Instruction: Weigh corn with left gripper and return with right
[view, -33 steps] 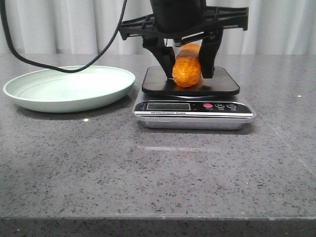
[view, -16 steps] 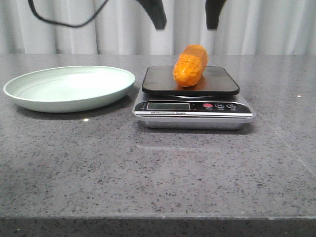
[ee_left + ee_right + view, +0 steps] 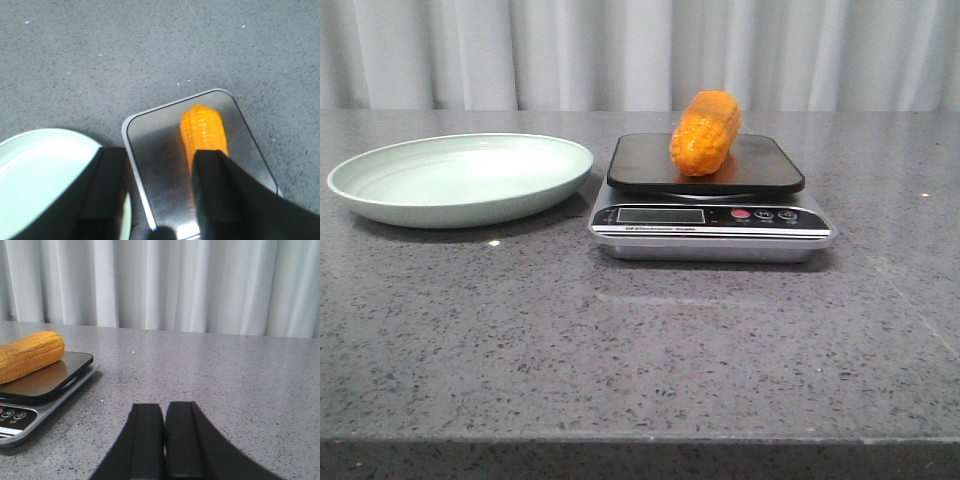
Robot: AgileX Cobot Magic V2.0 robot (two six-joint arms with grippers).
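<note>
The orange-yellow corn (image 3: 704, 132) lies on the black platform of the kitchen scale (image 3: 710, 215), free of any gripper. It also shows in the left wrist view (image 3: 202, 130) and the right wrist view (image 3: 30, 356). My left gripper (image 3: 160, 165) is open and empty, high above the scale and out of the front view. One finger (image 3: 220, 190) hides the near end of the corn. My right gripper (image 3: 164, 415) is shut and empty, low over the table to the right of the scale (image 3: 35, 390).
A pale green plate (image 3: 460, 180) sits left of the scale, also at the edge of the left wrist view (image 3: 35, 180). Grey speckled tabletop (image 3: 640, 350) spreads in front. White curtains (image 3: 640, 50) hang behind the table.
My left gripper let go of the corn on the scale and rose out of the front view. The corn stays on the platform.
</note>
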